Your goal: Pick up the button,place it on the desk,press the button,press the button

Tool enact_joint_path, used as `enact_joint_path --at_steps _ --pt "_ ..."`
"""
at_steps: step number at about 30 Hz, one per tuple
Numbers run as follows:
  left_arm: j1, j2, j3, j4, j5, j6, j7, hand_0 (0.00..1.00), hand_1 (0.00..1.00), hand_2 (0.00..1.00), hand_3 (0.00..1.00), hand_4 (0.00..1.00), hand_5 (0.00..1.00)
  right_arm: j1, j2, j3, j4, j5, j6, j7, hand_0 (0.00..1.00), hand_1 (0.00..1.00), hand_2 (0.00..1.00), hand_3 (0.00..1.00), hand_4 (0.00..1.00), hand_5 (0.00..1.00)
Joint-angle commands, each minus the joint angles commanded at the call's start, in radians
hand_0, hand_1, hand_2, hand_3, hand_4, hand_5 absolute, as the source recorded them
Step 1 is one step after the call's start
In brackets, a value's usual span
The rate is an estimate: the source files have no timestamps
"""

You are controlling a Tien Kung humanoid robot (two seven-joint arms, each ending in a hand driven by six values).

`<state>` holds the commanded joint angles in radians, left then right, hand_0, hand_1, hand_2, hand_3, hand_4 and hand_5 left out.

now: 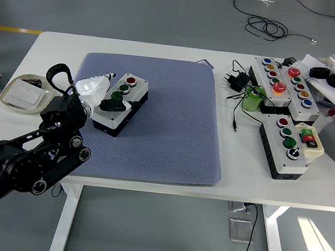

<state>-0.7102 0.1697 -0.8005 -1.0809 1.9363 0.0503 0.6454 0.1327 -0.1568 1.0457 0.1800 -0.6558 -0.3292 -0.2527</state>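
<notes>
The button box point(120, 104), a white-topped, black-sided case with a red button at its far end and a green one in front of it, lies on the blue-grey mat point(167, 125) that covers the left-middle of your desk point(133, 49). It sits on the mat's left part, tilted so its long side runs from lower left to upper right.

Your left hand point(102, 94) comes in from the lower left on its black arm and rests over the near end of the box. Its white-covered back lies just left of the box, and its dark fingers point(113, 103) are curled down onto the box's top, covering the nearest button. Whether a fingertip is actually pushing a button in, you cannot tell from this view. The hand grips nothing.

Left of the arm you have a shallow white dish point(22, 93) near the desk's left edge. On the right side of the desk, well apart from the mat, lie a long multi-button panel point(283, 83), a second three-button box point(285, 147), a green cup point(253, 100) and a black power adapter point(238, 81) with its cable.
</notes>
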Motion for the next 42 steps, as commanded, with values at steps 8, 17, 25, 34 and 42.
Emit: enact_joint_path --at_steps 8,17,25,34,42 --pt "-0.044 -0.034 0.041 0.111 0.005 0.003 0.0 0.812 0.99 0.998 0.998 0.998 0.688 0.002 0.0 -0.001 0.0 0.0 -0.001 -0.002 0.787 0.797 0.817 0.751 0.412 0.479" --pt "-0.087 -0.065 0.082 0.208 0.026 0.011 0.0 0.731 0.923 0.998 0.998 0.998 0.551 0.004 -0.001 -0.003 0.0 -0.001 -0.001 -0.004 0.787 0.797 0.817 0.751 0.412 0.479" --pt "-0.11 -0.077 0.114 0.238 0.087 0.004 0.0 0.649 0.836 0.963 0.998 0.998 0.477 0.005 -0.002 -0.004 0.0 0.0 -0.001 -0.003 0.787 0.797 0.817 0.751 0.412 0.479" --pt "-0.135 -0.092 0.143 0.262 0.137 -0.024 0.0 0.55 0.701 0.813 0.998 0.902 0.292 0.005 -0.003 -0.007 0.0 0.001 0.0 -0.002 0.787 0.797 0.817 0.751 0.412 0.479" --pt "-0.154 -0.098 0.171 0.324 0.114 -0.006 0.0 0.488 0.556 0.649 0.972 0.808 0.108 0.005 -0.004 -0.004 0.0 -0.002 0.0 -0.002 0.787 0.797 0.817 0.751 0.412 0.479"
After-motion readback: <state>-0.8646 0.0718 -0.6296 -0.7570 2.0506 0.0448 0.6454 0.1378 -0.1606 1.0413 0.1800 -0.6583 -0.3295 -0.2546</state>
